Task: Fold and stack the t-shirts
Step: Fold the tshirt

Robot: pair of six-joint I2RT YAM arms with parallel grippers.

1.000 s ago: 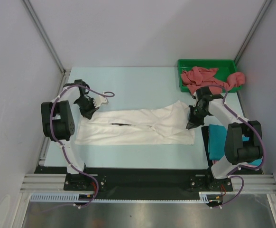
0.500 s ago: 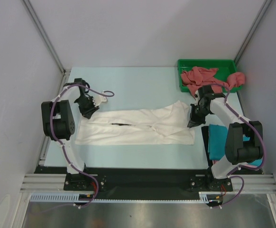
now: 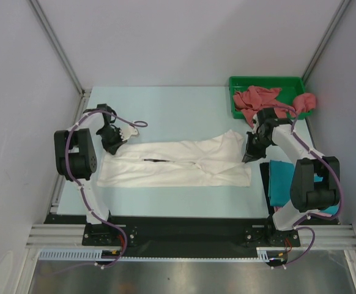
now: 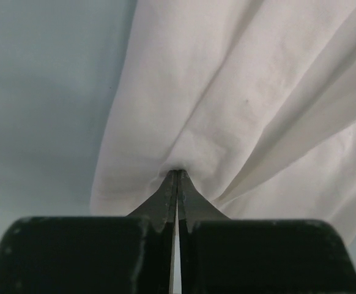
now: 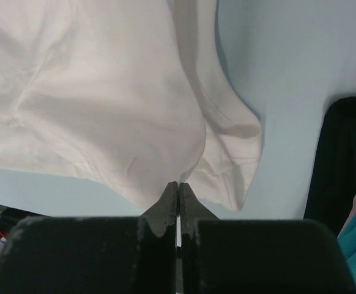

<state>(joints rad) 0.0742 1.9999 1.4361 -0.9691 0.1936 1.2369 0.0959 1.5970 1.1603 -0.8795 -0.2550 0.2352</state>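
A white t-shirt (image 3: 178, 162) lies folded into a long band across the middle of the table. My left gripper (image 3: 113, 146) is at its left end. In the left wrist view the gripper (image 4: 177, 174) is shut, with the white t-shirt (image 4: 239, 92) puckered into its tips. My right gripper (image 3: 248, 157) is at the shirt's right end. In the right wrist view this gripper (image 5: 178, 184) is shut on the edge of the white t-shirt (image 5: 104, 104). Dusty red t-shirts (image 3: 267, 101) fill the green tray. A teal t-shirt (image 3: 281, 180) lies folded at the right.
The green tray (image 3: 236, 82) stands at the back right corner. The teal shirt rests on a black pad (image 5: 343, 153) beside the right arm. Grey walls close in the table on three sides.
The left gripper has edged slightly toward the near side at the shirt's left end. The right wrist has crept a little away from the base. The shirt lies much as before.
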